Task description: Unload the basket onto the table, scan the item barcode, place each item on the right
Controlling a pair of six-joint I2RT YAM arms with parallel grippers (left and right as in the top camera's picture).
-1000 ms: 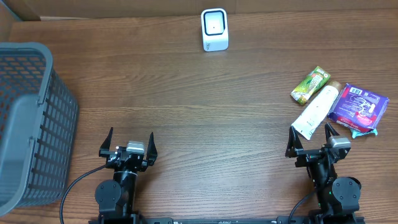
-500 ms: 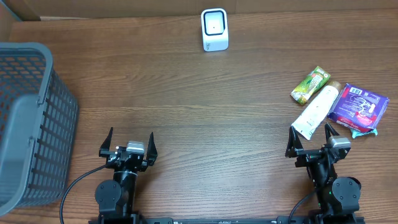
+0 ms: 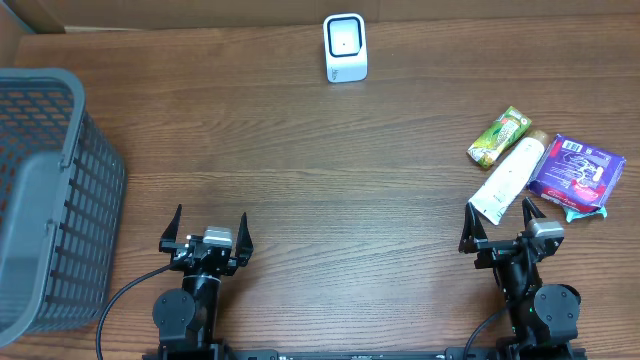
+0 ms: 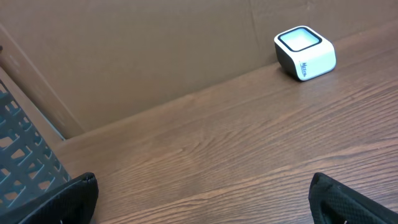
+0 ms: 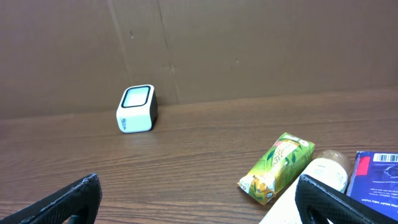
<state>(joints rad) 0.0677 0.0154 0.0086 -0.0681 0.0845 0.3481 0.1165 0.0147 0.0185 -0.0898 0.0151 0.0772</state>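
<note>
A white barcode scanner [image 3: 345, 47] stands at the table's far edge; it also shows as the scanner [image 4: 305, 53] and the scanner [image 5: 136, 109] in the wrist views. At the right lie a green-yellow snack pack [image 3: 499, 136], a white tube [image 3: 510, 178] and a purple packet [image 3: 575, 172]. My right gripper [image 3: 503, 222] is open just in front of the tube's flat end, holding nothing. In the right wrist view the green pack [image 5: 278, 166] and the tube [image 5: 326, 174] lie close ahead. My left gripper [image 3: 208, 225] is open over bare wood at the front left.
A grey mesh basket [image 3: 45, 195] fills the left side, its wall [image 4: 25, 168] visible in the left wrist view. A cardboard wall [image 4: 155, 50] backs the table behind the scanner.
</note>
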